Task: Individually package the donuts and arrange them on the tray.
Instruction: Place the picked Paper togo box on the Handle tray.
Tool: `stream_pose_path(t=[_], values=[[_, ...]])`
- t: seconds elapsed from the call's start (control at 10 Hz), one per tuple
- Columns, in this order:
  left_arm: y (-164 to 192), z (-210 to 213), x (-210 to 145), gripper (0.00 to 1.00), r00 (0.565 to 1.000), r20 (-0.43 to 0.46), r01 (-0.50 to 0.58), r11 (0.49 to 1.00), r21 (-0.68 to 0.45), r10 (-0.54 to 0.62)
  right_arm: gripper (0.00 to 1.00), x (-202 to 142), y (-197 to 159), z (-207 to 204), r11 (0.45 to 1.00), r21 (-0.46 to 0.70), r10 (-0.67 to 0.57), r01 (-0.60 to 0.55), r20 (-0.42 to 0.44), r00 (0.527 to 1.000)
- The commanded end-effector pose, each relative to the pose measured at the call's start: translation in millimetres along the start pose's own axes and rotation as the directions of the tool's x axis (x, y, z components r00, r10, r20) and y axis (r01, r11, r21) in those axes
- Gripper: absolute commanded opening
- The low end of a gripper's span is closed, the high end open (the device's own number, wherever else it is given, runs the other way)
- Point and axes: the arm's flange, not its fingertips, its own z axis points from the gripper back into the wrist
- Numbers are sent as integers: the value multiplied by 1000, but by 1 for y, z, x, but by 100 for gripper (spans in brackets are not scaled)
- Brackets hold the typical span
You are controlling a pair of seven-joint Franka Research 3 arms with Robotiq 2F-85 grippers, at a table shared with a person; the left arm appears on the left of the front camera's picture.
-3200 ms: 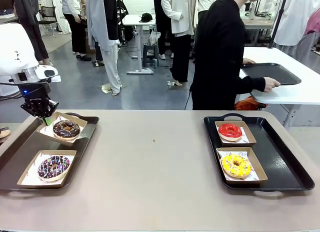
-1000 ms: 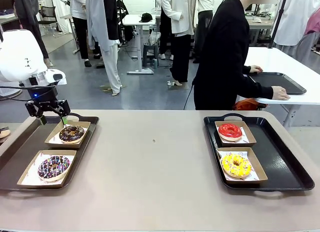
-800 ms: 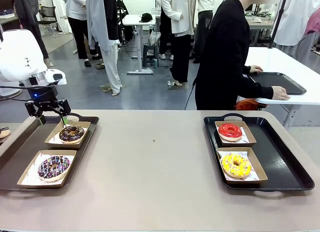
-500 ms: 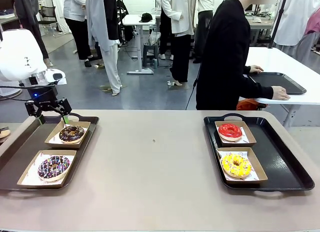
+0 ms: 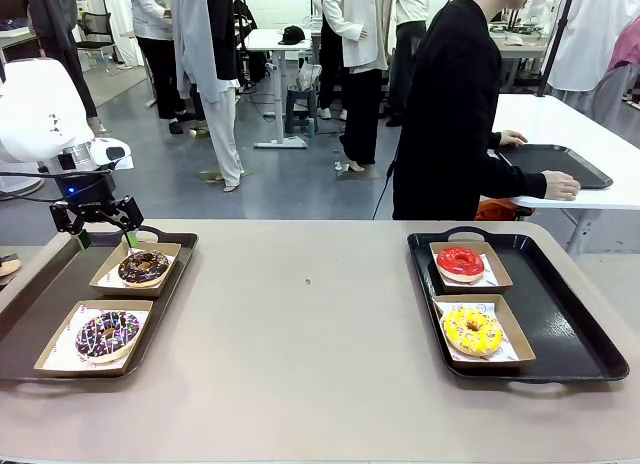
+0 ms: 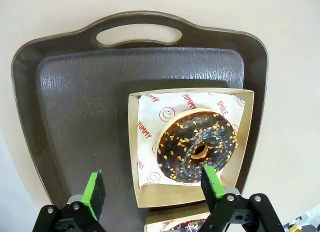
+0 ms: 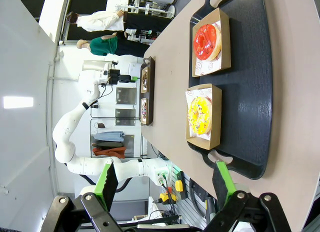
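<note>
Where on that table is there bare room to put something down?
The widest bare stretch is the tabletop between the left tray and right tray. The left tray's strip beside its boxes is bare; the open left pincer hangs at its far end. The right tray's outer side is bare.

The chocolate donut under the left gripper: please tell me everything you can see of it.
The chocolate donut is a ring with glossy dark icing and small pale orange crumbs on top. It lies flat on white paper printed with red words and smiley faces, inside a shallow brown cardboard box on the dark tray. The left gripper hangs open above it, without touching.
</note>
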Motion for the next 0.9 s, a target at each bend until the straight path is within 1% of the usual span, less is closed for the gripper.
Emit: stream_pose_path(t=[0.0,0.8], values=[[0,0,0,100,1000,1,5,1000,4,-5,100,-2,2,0,1000,-5,-9,9,0,1000],[0,0,0,100,1000,1,5,1000,4,-5,100,-2,2,0,1000,-5,-9,9,0,1000]])
